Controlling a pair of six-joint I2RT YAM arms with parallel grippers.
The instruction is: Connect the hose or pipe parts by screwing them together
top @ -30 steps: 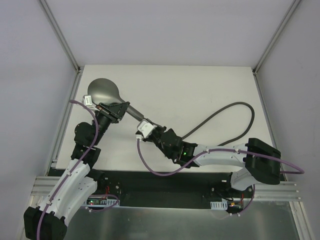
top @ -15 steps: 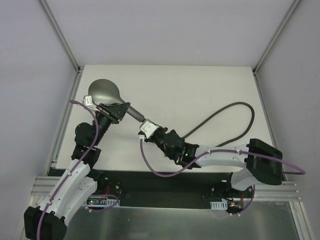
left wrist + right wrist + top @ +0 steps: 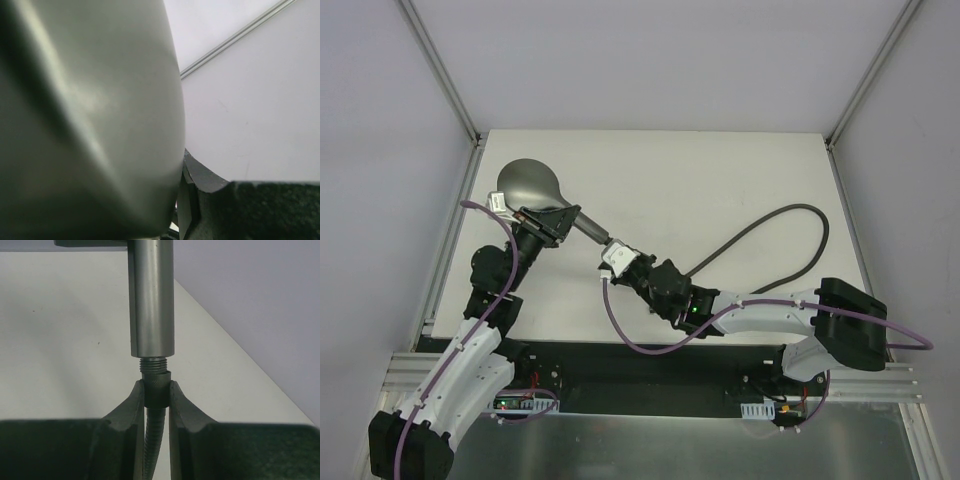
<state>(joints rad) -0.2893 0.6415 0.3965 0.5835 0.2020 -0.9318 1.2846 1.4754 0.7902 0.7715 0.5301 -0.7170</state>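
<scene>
From above, the grey shower head is held in the air near the desk's far-left corner, its handle slanting toward the middle of the near edge. The left gripper is clamped across the handle just behind the round face. The right gripper sits at the handle's free end. The dark hose runs from it in a loop toward the right edge. In the left wrist view, the shower head's grey body fills the left side, pressed against a dark finger at bottom right. In the right wrist view, both fingers pinch the hose by its end fitting. The fitting meets the handle's threaded tip, with several threads showing.
</scene>
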